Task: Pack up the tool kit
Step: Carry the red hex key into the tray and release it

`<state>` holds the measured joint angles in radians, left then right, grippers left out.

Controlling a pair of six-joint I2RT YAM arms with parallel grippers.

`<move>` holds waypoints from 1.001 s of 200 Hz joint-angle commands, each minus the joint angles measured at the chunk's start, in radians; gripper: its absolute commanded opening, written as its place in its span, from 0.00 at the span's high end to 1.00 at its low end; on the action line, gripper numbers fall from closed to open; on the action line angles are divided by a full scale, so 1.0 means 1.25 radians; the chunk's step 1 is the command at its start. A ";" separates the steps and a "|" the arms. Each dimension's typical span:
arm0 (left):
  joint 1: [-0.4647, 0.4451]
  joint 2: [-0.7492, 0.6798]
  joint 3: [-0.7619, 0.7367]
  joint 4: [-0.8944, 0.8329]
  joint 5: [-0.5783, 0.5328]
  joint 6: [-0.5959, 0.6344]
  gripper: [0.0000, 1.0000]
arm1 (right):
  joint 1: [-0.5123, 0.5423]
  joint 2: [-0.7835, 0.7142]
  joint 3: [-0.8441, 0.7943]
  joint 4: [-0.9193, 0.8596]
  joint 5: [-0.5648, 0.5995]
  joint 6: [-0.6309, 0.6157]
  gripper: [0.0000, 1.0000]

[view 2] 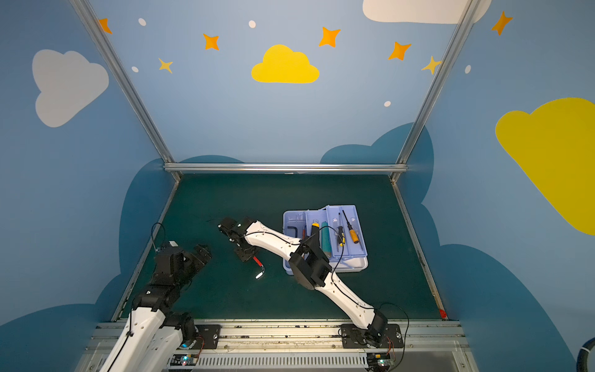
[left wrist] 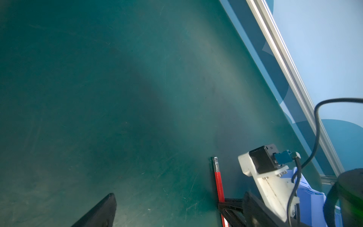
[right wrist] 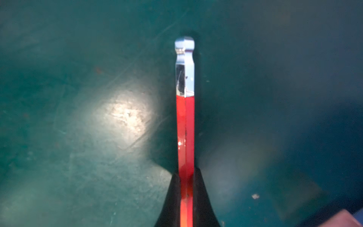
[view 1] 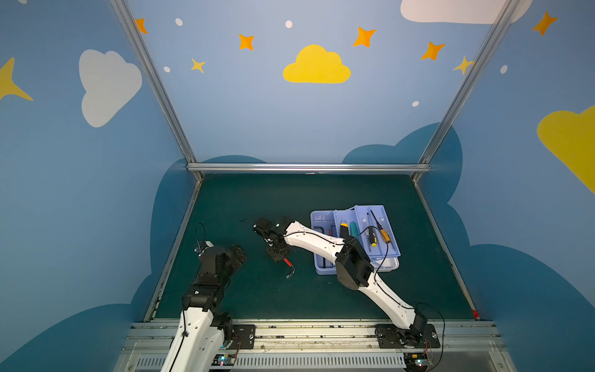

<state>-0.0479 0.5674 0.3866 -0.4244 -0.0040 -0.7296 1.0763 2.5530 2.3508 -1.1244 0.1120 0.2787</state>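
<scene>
The right end effector point(view 1: 279, 257) is clamped shut on the red hex key point(right wrist: 185, 127). The key is low over the table point(view 1: 257, 299), near the tool box point(view 1: 317, 264), off the side of the box that faces the left arm. Its long arm runs straight out between the fingers, with the ball tip pointing away from the box. The left end effector point(view 1: 237, 254), spread wide and empty, sits farther from the box. The carry probably needs a swing toward the box, turning the key to match its slots.
</scene>
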 commanded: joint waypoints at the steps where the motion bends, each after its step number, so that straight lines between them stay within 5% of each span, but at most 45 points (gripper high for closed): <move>1: 0.003 0.003 -0.002 0.005 0.024 0.013 0.00 | -0.024 -0.093 0.022 -0.017 -0.009 0.048 1.00; 53: 0.002 0.055 -0.016 0.083 0.075 0.014 0.00 | -0.107 -0.267 -0.104 -0.006 -0.012 0.184 1.00; 117: -0.005 0.133 0.000 0.123 0.120 0.026 0.00 | -0.205 -0.493 -0.411 0.071 0.066 0.225 1.00; 200: -0.078 0.221 0.038 0.157 0.133 0.026 0.00 | -0.230 -0.412 -0.481 0.078 0.104 0.251 1.00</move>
<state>-0.1158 0.8207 0.3962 -0.2493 0.1528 -0.7128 0.7906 1.9907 1.7393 -1.0378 0.2028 0.5678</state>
